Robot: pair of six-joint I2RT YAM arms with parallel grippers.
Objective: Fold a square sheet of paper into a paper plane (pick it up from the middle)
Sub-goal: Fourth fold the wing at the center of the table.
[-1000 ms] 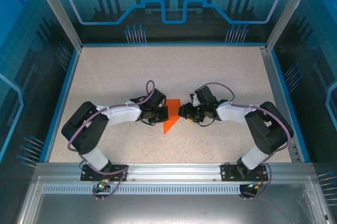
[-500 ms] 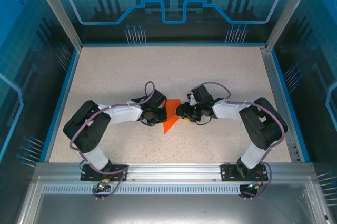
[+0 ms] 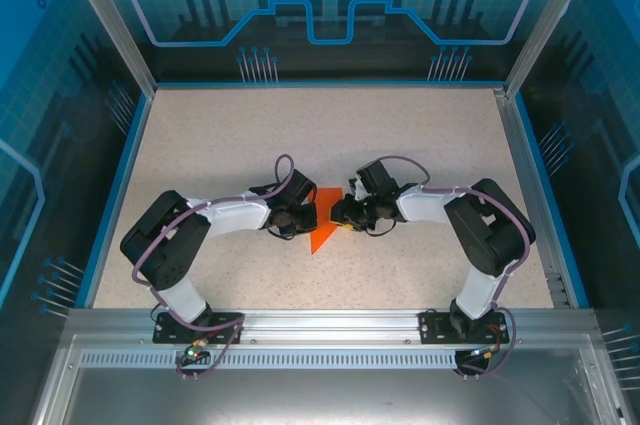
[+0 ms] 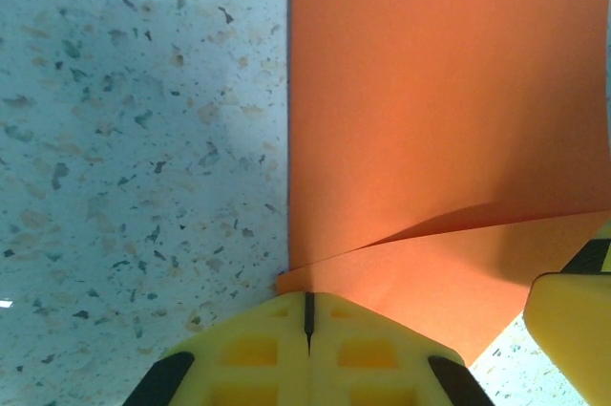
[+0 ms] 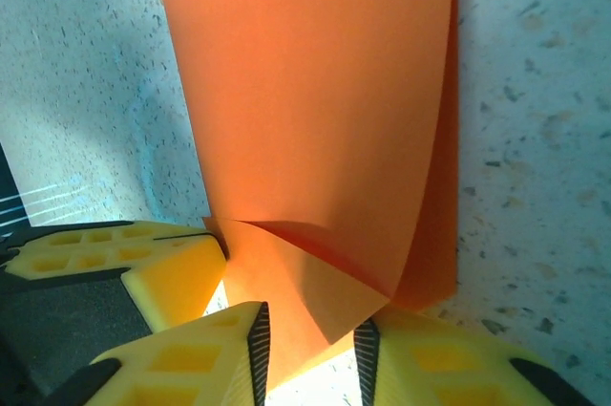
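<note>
The left hand (image 4: 307,309) is pinched shut on a corner of the orange sheet (image 4: 449,119). The right hand (image 5: 310,353) stands slightly parted around a lifted flap. The sheet lies folded on the desk (image 4: 143,138) between them. It looks light and floppy, best gripped at a fold.

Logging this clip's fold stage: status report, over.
Square sheet of paper part-folded, between both grippers. Left gripper shut at its edge. Right gripper open, astride a raised flap. Nothing in the way.
</note>
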